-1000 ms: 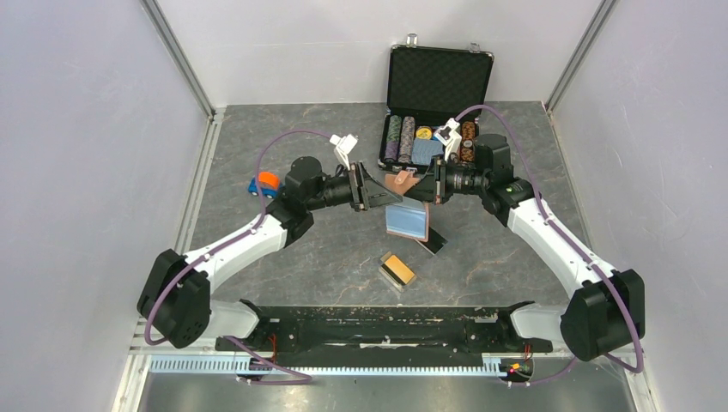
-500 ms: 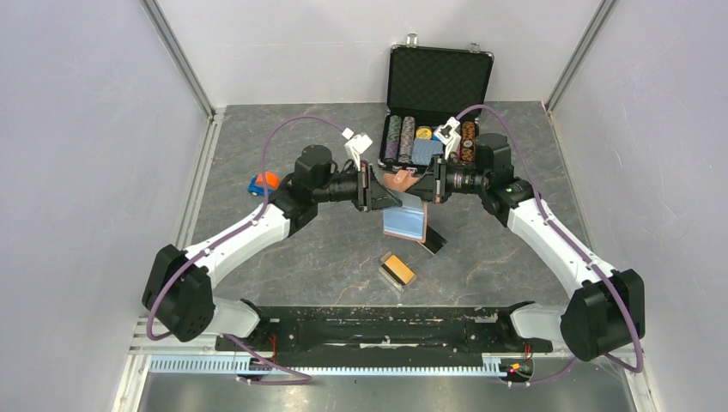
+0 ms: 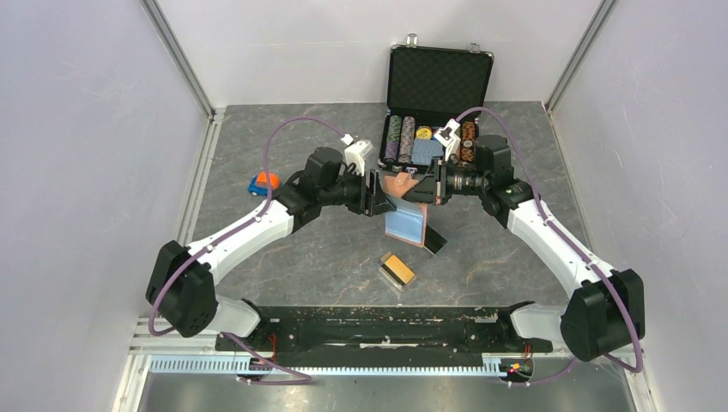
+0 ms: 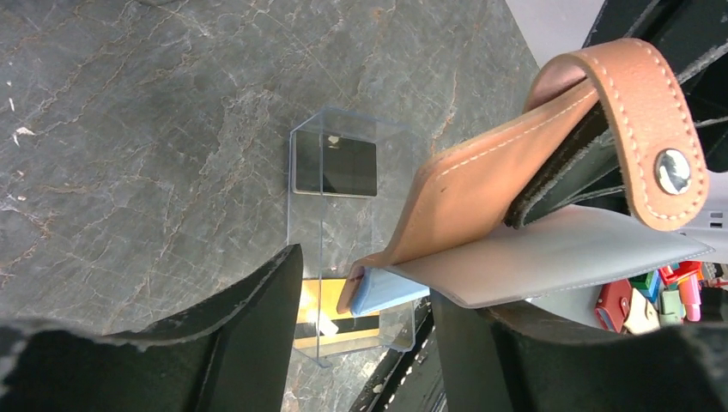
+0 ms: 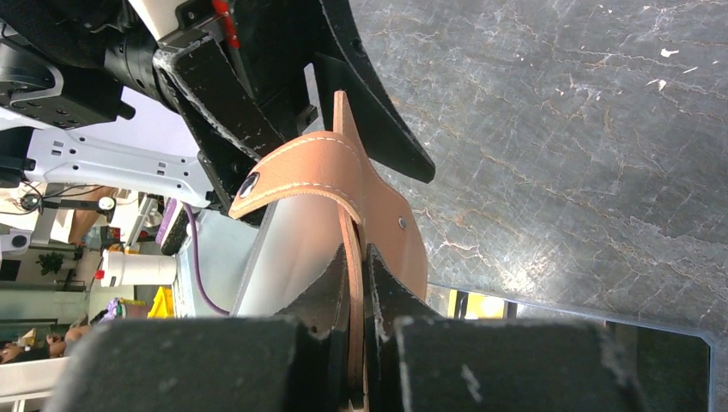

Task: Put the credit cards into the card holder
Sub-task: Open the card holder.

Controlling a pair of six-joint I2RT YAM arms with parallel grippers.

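Note:
The tan leather card holder [image 3: 400,184] hangs open above the table, its blue inside [image 3: 406,223] dangling. My right gripper [image 5: 354,296] is shut on its tan flap, approaching from the right in the top view [image 3: 427,185]. My left gripper [image 4: 365,343] stands open at the holder's left side [image 3: 384,193]. The holder's lower corner [image 4: 386,290] and a clear sleeve [image 4: 558,257] lie between its fingers. On the table below is one long clear box. One end holds a gold credit card [image 3: 397,269] [image 4: 330,322], the other a black credit card [image 3: 434,240] [image 4: 335,167].
An open black poker-chip case [image 3: 439,81] with chips and a blue deck stands at the back, just behind both grippers. A small blue and orange object [image 3: 263,182] lies to the left. White walls enclose the grey table on three sides.
My left arm has lowered and turned its gripper at the hanging card holder. The right arm and the holder have stayed where they were.

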